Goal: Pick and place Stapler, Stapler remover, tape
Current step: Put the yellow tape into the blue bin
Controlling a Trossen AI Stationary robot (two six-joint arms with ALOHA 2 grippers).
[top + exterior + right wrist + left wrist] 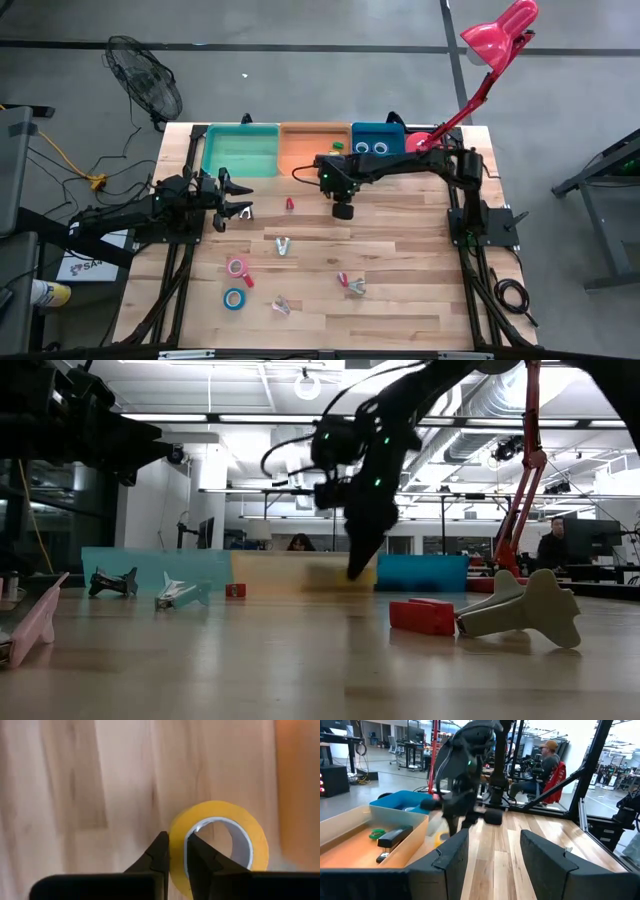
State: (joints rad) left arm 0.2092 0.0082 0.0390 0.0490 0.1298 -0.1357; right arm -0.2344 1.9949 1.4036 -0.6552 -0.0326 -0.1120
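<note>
The right hand [174, 854] is clamped on the yellow tape's [218, 845] wall, one finger inside the ring, the other outside; it hangs above the desk [400, 250] beside the orange bin [300, 140], likely bound there; the stapler [395, 836] already lies inside; the left hand [490, 855] waits, fingers apart; pink tape [237, 266] and blue tape [234, 298] lie well clear.

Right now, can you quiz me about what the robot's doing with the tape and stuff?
1. True or false: the right end effector pinches the yellow tape roll.
2. Which bin holds the stapler? A green, B orange, C blue.
3. Fill in: the left end effector is ____ (open or shut).

Key: 1 true; 2 B, the orange bin; 3 open.
</note>
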